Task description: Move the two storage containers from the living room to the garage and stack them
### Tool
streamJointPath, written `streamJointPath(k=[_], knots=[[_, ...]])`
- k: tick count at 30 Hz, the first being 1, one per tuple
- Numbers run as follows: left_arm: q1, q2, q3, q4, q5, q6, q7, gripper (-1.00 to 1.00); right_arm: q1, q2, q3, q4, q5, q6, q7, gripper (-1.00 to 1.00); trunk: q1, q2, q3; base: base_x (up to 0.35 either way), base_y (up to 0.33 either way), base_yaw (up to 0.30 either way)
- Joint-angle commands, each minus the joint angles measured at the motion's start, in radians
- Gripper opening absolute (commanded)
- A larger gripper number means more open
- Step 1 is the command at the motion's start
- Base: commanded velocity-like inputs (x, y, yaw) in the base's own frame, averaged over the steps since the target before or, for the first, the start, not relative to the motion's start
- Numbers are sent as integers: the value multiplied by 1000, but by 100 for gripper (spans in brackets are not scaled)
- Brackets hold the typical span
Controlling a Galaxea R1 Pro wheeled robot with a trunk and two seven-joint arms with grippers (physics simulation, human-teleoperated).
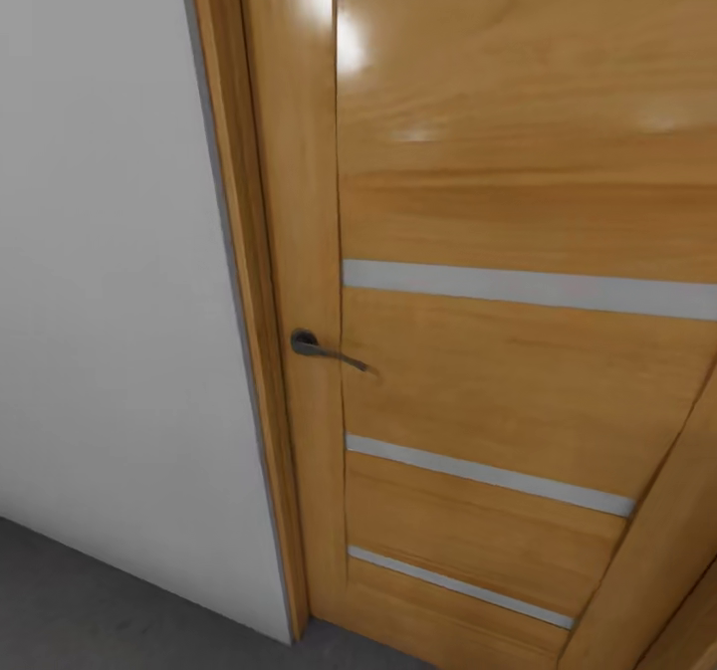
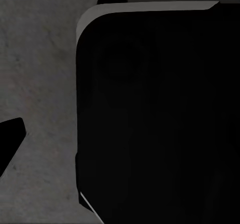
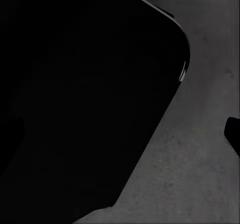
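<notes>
The two storage containers are out of view, and so is the living room. I am in the garage, close to its orange-brown wooden door (image 1: pixel 498 371) with glass slits, beside a plain white wall (image 1: pixel 100 252). The dark grey concrete floor (image 1: pixel 90 600) runs along the base of both. In the left wrist view a single dark fingertip (image 2: pixel 10 139) hangs over the mottled floor (image 2: pixel 40 74). In the right wrist view another dark fingertip (image 3: pixel 233 134) pokes in over the floor (image 3: pixel 195 174). Nothing is seen in either gripper.
The door has a dark lever handle (image 1: pixel 321 347) near its left side, and its frame (image 1: pixel 234 252) meets the wall. A slanted wooden piece (image 1: pixel 647 570) crosses the lower right corner. A large black part of the robot (image 2: pixel 160 119) (image 3: pixel 75 99) blocks much of both wrist views.
</notes>
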Motion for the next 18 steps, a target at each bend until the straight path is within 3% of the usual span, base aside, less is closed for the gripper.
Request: streamJointPath(k=[1,7,18], knots=[[0,0,0,0,3,-1,0,100,0,-1,5,0,-5,-3,0,100,1,0,-1,300,150,-1],[0,0,0,0,3,-1,0,100,0,-1,4,1,-6,-3,0,100,1,0,-1,281,91,-2],[0,0,0,0,3,-1,0,100,0,1,3,0,-6,-1,0,100,1,0,-1,31,5,-181]])
